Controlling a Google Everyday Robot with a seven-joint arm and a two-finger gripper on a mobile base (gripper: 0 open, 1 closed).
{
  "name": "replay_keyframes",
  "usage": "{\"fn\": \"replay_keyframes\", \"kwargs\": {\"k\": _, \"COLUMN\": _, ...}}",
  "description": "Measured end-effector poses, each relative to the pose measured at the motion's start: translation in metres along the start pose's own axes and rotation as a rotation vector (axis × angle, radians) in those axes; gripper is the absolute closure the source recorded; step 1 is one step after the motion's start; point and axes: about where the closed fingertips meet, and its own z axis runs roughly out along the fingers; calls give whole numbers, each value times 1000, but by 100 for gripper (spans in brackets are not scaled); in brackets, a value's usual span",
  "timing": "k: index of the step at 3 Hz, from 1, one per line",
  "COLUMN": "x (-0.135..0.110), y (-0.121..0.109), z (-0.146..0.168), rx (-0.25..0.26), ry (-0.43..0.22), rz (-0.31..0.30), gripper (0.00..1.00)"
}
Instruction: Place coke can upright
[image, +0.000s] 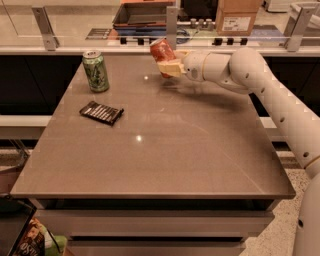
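Coke can (162, 54), one, in jaws over table (175, 150); one green can (96, 71), one bar (101, 112)
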Motion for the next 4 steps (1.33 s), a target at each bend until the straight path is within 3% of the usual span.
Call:
{"fn": "replay_keyframes", "kwargs": {"k": 2, "x": 28, "y": 1, "z": 6, "rx": -23, "ry": -25, "rz": 68, "gripper": 100}}
{"fn": "replay_keyframes", "kwargs": {"k": 4, "x": 22, "y": 1, "z": 5, "rx": -23, "ry": -25, "rz": 68, "gripper": 100}}
